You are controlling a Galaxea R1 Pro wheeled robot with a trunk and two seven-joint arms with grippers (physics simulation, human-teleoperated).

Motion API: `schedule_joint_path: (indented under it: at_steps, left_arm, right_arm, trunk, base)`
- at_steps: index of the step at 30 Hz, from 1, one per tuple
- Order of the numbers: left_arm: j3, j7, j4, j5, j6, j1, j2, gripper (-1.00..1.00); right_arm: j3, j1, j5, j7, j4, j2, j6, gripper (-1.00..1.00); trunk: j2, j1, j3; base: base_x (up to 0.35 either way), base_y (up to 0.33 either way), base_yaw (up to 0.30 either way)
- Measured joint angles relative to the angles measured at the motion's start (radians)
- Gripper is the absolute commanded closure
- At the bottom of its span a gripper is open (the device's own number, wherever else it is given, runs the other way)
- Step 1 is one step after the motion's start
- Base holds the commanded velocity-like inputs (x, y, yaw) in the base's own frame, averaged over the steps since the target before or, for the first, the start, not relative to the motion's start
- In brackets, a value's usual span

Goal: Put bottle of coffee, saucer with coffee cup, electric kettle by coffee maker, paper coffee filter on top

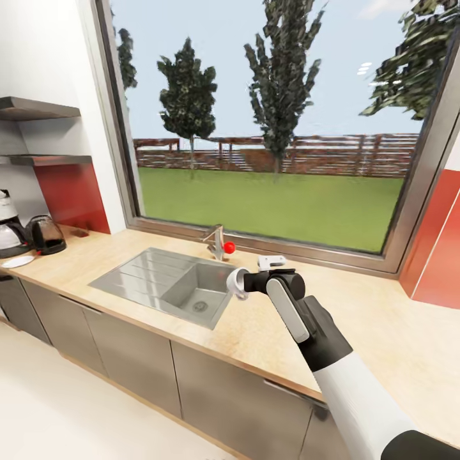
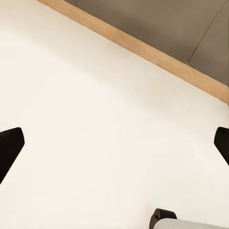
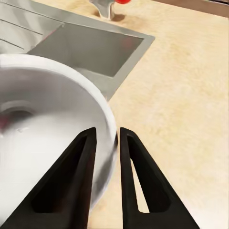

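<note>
My right gripper (image 1: 239, 283) is shut on the rim of the white coffee cup (image 1: 236, 282), held above the kitchen countertop (image 1: 268, 326) by the sink's right edge. In the right wrist view the black fingers (image 3: 85, 162) pinch the wall of the cup (image 3: 47, 119). At the far left stand the coffee maker (image 1: 9, 225), the dark electric kettle (image 1: 46, 234) and the white saucer (image 1: 17, 260) in front of them. The thin kitchen shelf (image 1: 45, 160) hangs above them. My left gripper (image 2: 114, 143) is open over pale floor. The bottle of coffee and the paper coffee filter are out of view.
A steel sink (image 1: 169, 284) with a faucet (image 1: 216, 241) and red knob (image 1: 229, 247) lies between the cup and the coffee maker. A large window runs behind the counter. Red wall panels flank it. Grey cabinet fronts (image 1: 134, 358) drop to a pale floor.
</note>
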Motion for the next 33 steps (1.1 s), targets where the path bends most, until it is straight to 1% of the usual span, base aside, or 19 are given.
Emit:
schedule_joint_path:
  at_steps: [6,16,33]
  left_arm:
    - [0.001,0.0,0.002,0.001,0.0,0.0,0.0,-1.0]
    - [-0.008,0.0,0.004,-0.001,-0.002,0.0,0.0,-1.0]
    - [0.0,0.0,0.005,0.001,-0.002,0.0,0.0,-1.0]
  right_arm:
    - [0.0,0.0,0.0,-0.002,0.0,0.0,0.0,1.0]
    - [0.0,0.0,0.0,-0.002,0.0,0.0,0.0,1.0]
    - [0.0,0.001,0.001,-0.002,0.0,0.0,0.0,1.0]
  trunk:
    - [0.0,0.0,-0.004]
    - [0.0,0.0,-0.011]
    - [0.001,-0.001,-0.022]
  base:
    - [0.03,0.061,0.235]
    - [0.113,0.274,0.235]
    - [0.25,0.232,0.235]
